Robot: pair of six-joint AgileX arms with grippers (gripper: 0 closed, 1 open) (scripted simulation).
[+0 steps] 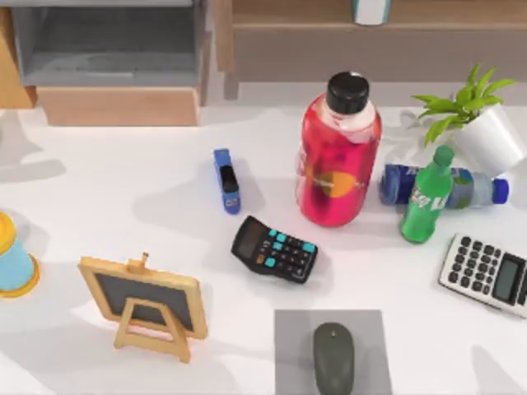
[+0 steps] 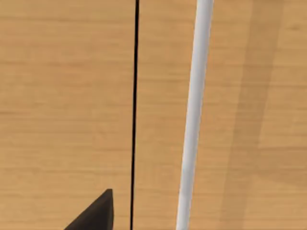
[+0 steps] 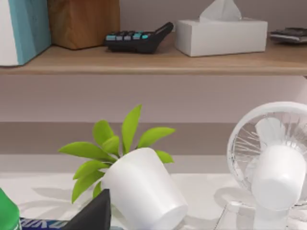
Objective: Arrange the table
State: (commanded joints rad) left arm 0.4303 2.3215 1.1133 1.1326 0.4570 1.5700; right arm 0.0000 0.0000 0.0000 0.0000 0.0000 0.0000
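The white table (image 1: 123, 173) spreads below both pincers. Just ahead of the right pincer (image 3: 93, 215) – whether its fingers are open or closed I cannot tell – a potted plant (image 3: 139, 187) leans, with a white fan (image 3: 273, 163) beside it. Beyond stands a shelf (image 3: 158, 60) bearing one tissue box (image 3: 220, 36). There are three bottles – one red (image 1: 338, 156), one green (image 1: 426, 197), one blue (image 1: 445, 186) lying flat – and three calculators. The left pincer (image 2: 96, 215), grip unreadable, faces wood panelling.
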